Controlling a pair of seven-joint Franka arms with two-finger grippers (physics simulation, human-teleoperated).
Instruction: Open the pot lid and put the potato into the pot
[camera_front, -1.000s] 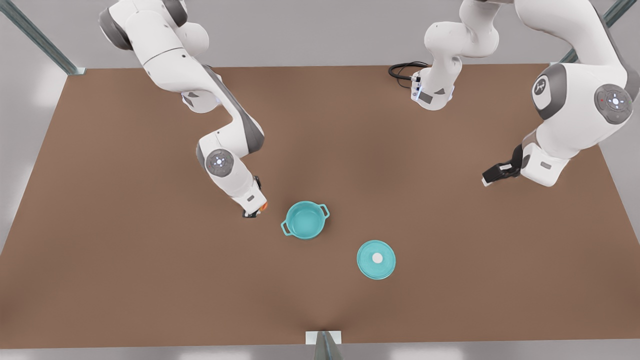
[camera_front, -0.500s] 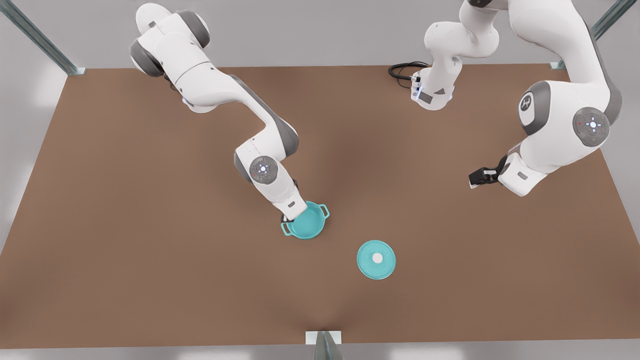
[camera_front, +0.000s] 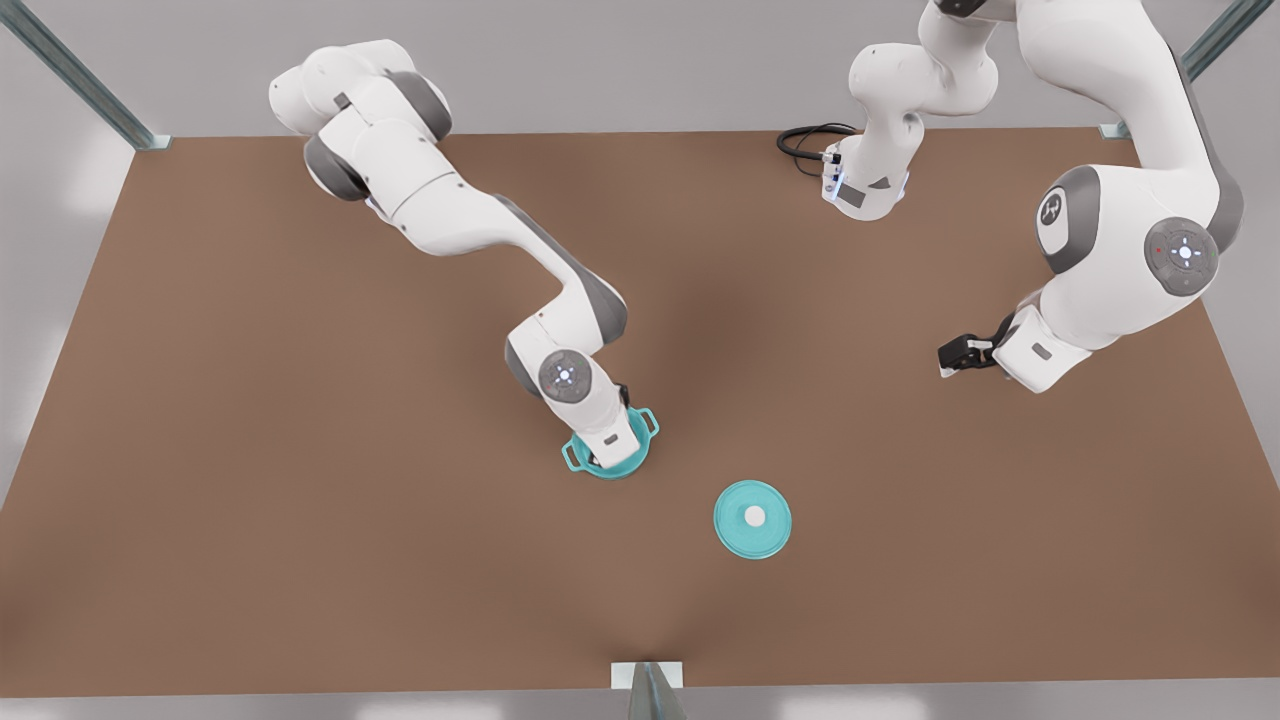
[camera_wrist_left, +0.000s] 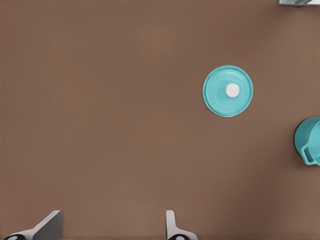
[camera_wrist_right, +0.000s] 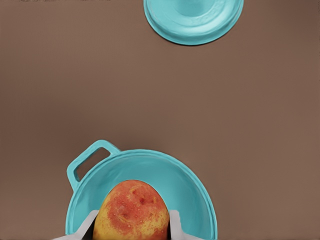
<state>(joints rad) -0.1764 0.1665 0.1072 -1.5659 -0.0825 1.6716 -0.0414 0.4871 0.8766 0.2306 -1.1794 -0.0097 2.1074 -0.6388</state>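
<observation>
The right gripper (camera_wrist_right: 131, 227) hangs directly above the pot (camera_front: 618, 458), its 2 fingers (camera_wrist_right: 176, 224) closed narrowly on the potato (camera_wrist_right: 131, 211), which they hold over the pot's teal interior. In the front view this arm's wrist covers much of the pot's opening, so the rim and the 2 loop handles show around it.

The pot stands on the brown table (camera_front: 250, 450) near its middle, somewhat toward the near edge. The pot lid (camera_front: 752, 519) lies flat on the table, knob up, toward the front view's right of the pot and closer to the near edge, apart from the pot. Bare tabletop lies between them.

The left gripper (camera_front: 952, 355) waits well off toward the table's edge on the front view's right, raised above the surface. In the left wrist view its 2 fingers (camera_wrist_left: 50, 225) stand wide apart with bare table between them, and the lid (camera_wrist_left: 228, 91) and part of the pot (camera_wrist_left: 309, 140) lie farther off.

A black cable (camera_front: 808, 140) coils at the far edge beside an arm's base. Metal frame posts (camera_front: 90, 85) stand at the far corners, and a small bracket (camera_front: 647, 675) sits at the middle of the near edge. No writing can be read on anything.
</observation>
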